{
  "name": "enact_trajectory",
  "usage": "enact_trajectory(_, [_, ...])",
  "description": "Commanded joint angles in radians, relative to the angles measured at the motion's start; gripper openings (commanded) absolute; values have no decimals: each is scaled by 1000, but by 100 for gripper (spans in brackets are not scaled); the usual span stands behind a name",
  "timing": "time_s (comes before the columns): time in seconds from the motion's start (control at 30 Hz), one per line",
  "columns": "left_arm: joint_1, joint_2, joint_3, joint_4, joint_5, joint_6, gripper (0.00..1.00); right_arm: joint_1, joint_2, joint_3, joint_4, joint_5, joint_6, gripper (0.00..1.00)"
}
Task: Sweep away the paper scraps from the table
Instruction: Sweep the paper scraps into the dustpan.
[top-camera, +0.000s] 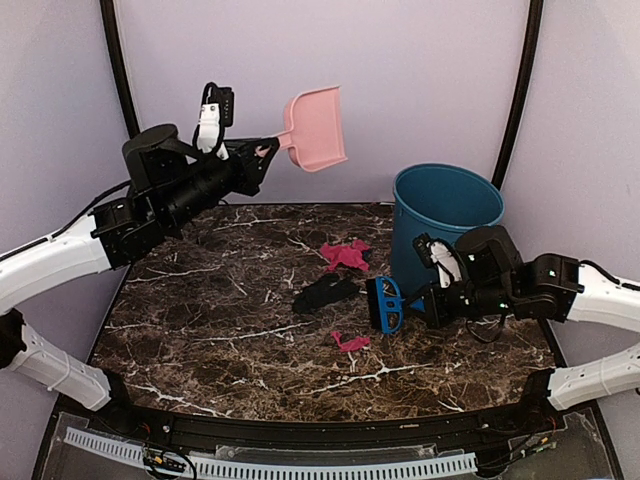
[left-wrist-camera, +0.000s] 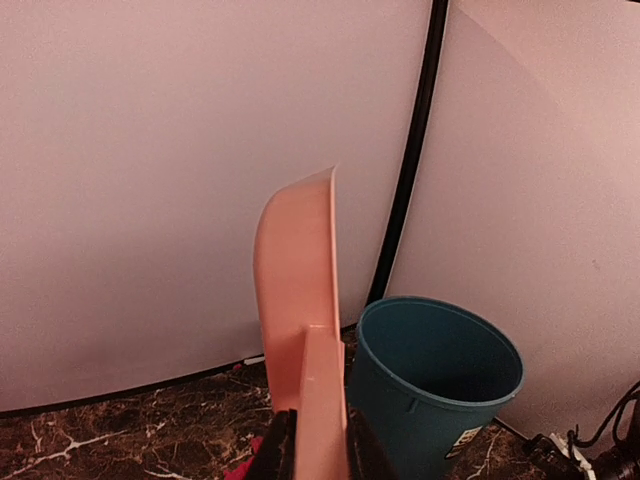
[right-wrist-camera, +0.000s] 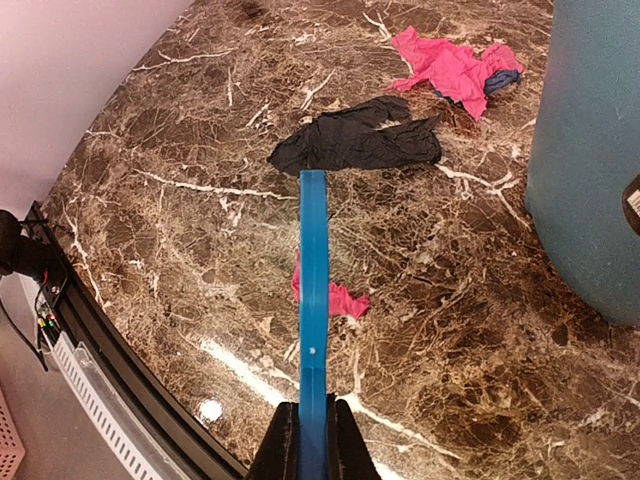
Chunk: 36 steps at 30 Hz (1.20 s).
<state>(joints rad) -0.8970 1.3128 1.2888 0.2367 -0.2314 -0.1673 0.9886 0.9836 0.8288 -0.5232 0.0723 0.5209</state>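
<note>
Blue bin (top-camera: 408, 245) stands just beside paper scraps (top-camera: 345, 255)

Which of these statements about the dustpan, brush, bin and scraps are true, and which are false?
1. The left gripper holds the dustpan up in the air. True.
2. The right gripper is empty. False: it is shut on the brush.
3. Some scraps lie on the table. True.
4. The bin lies on its side. False: it stands upright.
5. Every scrap is pink. False: one black scrap lies between pink ones.
</note>
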Motion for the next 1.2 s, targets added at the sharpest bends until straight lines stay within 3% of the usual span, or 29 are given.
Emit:
enact_trajectory(0.0, [-4, -111, -142, -47, -179, -118, 0, -1, 35, 52, 64, 50, -40, 0])
enact_trajectory(0.27, [-3, -285, -324, -348, -289, -427, 0, -1, 141, 135, 114, 146, -98, 0])
enact_trajectory(0.67, [-3, -453, -472, -706, -172, -833, 0, -38, 501, 411, 104, 305, -222, 0])
enact_trajectory(0.93, [-2, -461, -530, -710, -27, -922, 0, -65, 727, 571, 96, 294, -313, 0])
enact_trajectory(1.17, [7, -390, -571, -680, -38, -963, 0, -110, 847, 617, 137, 307, -367, 0])
